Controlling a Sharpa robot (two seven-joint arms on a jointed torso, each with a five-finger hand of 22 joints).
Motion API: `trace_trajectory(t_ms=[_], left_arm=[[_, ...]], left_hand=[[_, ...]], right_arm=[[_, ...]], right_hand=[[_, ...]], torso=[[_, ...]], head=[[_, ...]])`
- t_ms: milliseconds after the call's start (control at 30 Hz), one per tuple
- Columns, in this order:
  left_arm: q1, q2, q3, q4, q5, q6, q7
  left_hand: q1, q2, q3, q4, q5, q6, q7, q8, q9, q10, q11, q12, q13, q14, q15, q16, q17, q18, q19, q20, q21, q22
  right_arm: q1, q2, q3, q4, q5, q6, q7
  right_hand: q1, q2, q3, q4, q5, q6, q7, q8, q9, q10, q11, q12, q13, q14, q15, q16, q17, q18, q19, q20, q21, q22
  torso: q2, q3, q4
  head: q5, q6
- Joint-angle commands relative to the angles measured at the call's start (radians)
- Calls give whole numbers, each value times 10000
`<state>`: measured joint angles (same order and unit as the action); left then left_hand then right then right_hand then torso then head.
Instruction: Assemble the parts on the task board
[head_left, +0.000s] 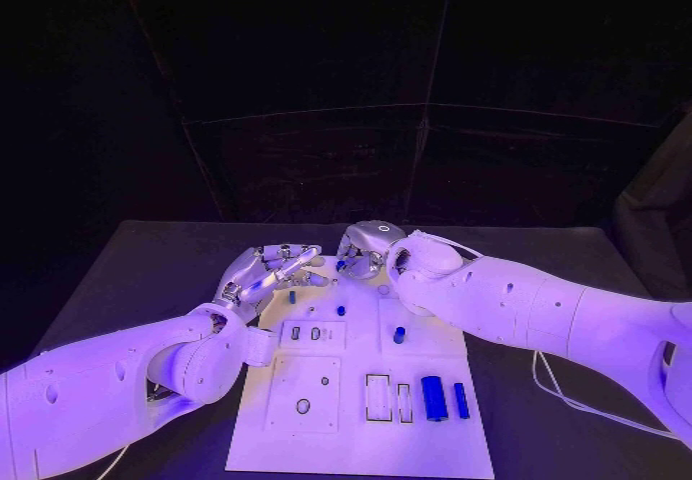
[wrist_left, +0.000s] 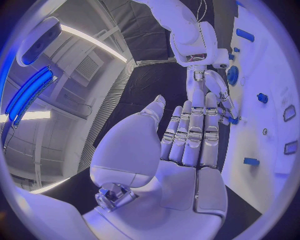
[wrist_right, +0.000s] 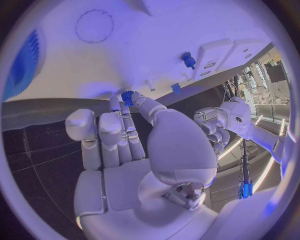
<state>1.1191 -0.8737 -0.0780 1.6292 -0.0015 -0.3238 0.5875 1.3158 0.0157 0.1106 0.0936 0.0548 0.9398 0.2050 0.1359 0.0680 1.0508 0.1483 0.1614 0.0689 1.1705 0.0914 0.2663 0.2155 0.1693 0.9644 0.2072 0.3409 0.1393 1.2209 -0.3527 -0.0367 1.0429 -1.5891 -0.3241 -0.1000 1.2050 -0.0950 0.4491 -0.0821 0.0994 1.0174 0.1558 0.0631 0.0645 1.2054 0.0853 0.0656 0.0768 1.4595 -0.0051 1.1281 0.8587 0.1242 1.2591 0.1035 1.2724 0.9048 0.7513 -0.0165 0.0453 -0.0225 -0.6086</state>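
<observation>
- Black bench (head_left: 130, 270) under dark backdrop; violet light over all.
- White task board (head_left: 361, 440) lies in the middle of the bench, long side running away from the robot, with slots and holes across its face.
- Left arm (head_left: 101, 385) comes in over the board's near left edge; right arm (head_left: 577, 320) crosses the board's right side toward its far end.
- Left hand (head_left: 274, 272) hovers at the board's far left corner. In the left wrist view its fingers (wrist_left: 187, 135) lie straight and side by side, palm bare, nothing held: open.
- Right hand (head_left: 368, 250) sits at the board's far edge, just beside the left hand. In the right wrist view a small blue part (wrist_right: 127, 96) is pinched at its fingertips, close against the board surface.
- Two blue bars, one wide (head_left: 433, 398) and one narrow (head_left: 462, 400), lie side by side at the near right of the board.
- Blue peg (head_left: 400, 335) stands mid-board, beside the right forearm.
- Smaller blue pieces (head_left: 291, 297) stand near the left hand.
</observation>
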Motion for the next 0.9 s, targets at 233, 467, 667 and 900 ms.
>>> trace_trajectory(t_ms=[233, 467, 667, 900], left_arm=[[23, 9, 10, -16, -45, 172, 15], [26, -40, 10, -43, -45, 251, -19], [28, -110, 9, -50, -45, 297, -22], [29, -104, 9, -94, -45, 304, -13]], left_hand=[[14, 108, -18, -74, -60, 71, 21, -49, -9, 85, 14, -77, -7, 20, 24, -57, 12, 143, 71, -10, -54, -12], [-1, 101, -28, -79, -60, 66, 25, -63, -13, 81, 18, -94, -10, 15, 28, -72, 19, 140, 71, -9, -63, -19], [-18, 116, -29, -85, -60, 88, 5, -68, -11, 111, 9, -105, -9, -6, 32, -108, 27, 138, 65, -6, -83, -34], [-24, 125, -28, -92, -60, 105, -6, -70, -10, 132, 3, -112, -8, -15, 32, -128, 33, 138, 62, -6, -95, -43]], right_arm=[[27, -130, 5, 199, -84, -325, -41], [30, -1535, 9, 1646, 592, -984, -78], [40, -3119, 184, 3059, 2504, -771, -179], [46, -4213, 263, 3765, 3126, 358, -801]], right_hand=[[54, -386, -852, 247, -59, -1279, 130, -18, 1, -891, 126, 48, -94, -164, 139, -443, -685, 138, -460, 80, -370, -686], [256, -192, -1130, 380, 333, -974, 181, 127, 83, -508, 140, 439, 11, -85, 145, -302, -541, 110, -339, 103, -278, -522], [287, -241, -1418, 509, 1078, -458, -140, 351, 147, 1700, -358, 2114, 904, 258, -222, 666, 736, -95, 330, -177, 392, 690], [-62, -348, -2653, 1124, 1477, -1037, -151, 490, 84, 502, -341, 6105, 5004, 356, -271, 1748, 2162, -240, 613, -255, 858, 1429]], torso=[[4, 6, -21], [-10, 13, -42], [-37, 50, -165], [-76, 106, -253]], head=[[9, 3], [-6, 65], [4, 112], [-14, 146]])
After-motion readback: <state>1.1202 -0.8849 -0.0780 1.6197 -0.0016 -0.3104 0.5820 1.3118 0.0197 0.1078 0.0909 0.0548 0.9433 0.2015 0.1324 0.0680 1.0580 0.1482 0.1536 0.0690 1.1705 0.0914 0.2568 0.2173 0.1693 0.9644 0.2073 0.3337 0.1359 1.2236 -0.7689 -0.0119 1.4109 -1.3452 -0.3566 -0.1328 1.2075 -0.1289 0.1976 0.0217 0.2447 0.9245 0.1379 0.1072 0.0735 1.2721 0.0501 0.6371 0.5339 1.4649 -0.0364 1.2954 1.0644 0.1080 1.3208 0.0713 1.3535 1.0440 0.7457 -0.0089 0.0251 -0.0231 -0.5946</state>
